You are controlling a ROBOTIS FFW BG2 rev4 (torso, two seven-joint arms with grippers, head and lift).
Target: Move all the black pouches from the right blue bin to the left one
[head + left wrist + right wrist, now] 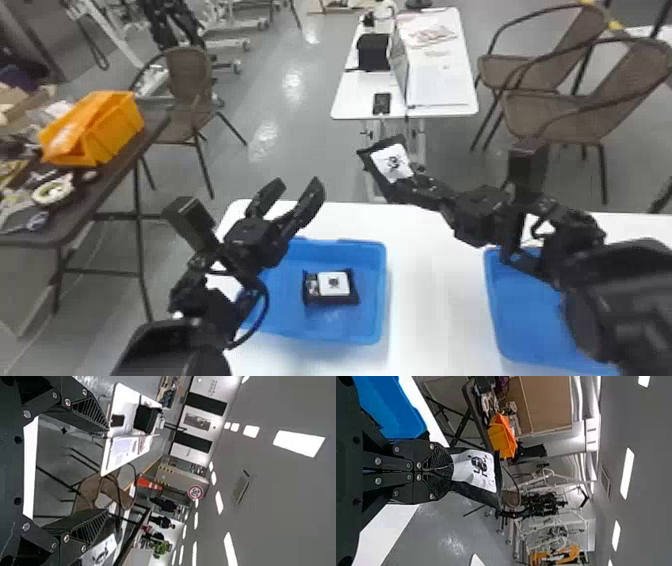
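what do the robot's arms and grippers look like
Both arms are black and jointed, with a boxy black block standing off each wrist area. The left gripper has two flat black fingers, ribbed inside and dotted with silvery screws; the right gripper matches. A black cable loops beside the left wrist.

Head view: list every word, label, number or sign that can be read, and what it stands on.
No text can be read.
Held pouch in the right gripper: dark emblem on white, no legible words.
Lower pouch in the left blue bin: mark too small to read.
Papers on the far table: print too blurred.
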